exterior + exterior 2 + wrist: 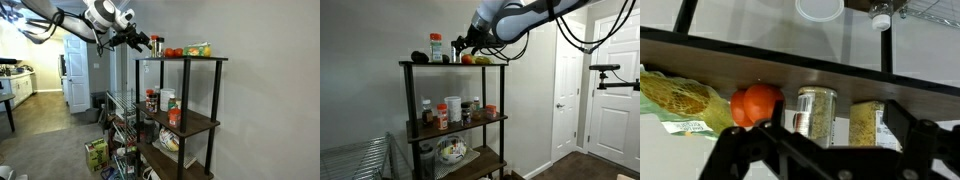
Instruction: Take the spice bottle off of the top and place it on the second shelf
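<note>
Reach phase, I'd say. Black two-finger gripper (828, 145) is spread wide, holding nothing. The small dark brownish cylindrical spice jar (817, 112) stands on the dark brown flat top board (205, 58), at the gripper's 12 o'clock. Round red tomato (758, 103) at the jar's 9, yellowish bottle (868, 122) at its 3 (tight neighbour). Next: straddle the jar alone, clamp, lift, lower to the dark brown second board (200, 122).

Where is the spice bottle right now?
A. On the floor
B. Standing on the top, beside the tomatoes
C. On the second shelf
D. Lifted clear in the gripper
B: the spice bottle stands upright on the top next to the tomatoes. The gripper is at it, and the wrist view shows its fingers spread open.
</note>
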### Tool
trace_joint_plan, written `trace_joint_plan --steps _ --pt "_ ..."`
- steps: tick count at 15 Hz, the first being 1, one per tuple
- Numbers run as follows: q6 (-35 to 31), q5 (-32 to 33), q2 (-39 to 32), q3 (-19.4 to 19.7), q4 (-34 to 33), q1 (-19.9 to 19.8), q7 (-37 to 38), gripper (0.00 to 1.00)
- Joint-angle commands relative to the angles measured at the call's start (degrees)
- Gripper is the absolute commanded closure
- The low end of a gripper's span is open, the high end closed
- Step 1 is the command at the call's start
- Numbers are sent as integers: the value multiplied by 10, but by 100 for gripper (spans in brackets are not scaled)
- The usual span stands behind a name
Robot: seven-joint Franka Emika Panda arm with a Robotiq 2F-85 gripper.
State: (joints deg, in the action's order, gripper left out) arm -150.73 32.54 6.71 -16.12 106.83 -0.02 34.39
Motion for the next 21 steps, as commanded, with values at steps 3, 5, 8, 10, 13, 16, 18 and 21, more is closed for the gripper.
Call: trace_joint_plan --steps 3,5,8,10,13,16,18,21 --pt "-32 69 -63 -3 -74 -5 59 0" --pt "-35 90 -80 -2 -97 -1 81 0" --pt "-33 115 -104 -2 -125 6 103 0" --pt "-32 131 -121 -1 -144 11 117 0" --pt "-29 163 -141 5 -166 16 149 0" --pt "-25 199 -156 9 -186 18 184 0" --pt "-19 231 -163 14 -198 20 213 0" --pt "-13 270 -168 18 -208 22 257 0"
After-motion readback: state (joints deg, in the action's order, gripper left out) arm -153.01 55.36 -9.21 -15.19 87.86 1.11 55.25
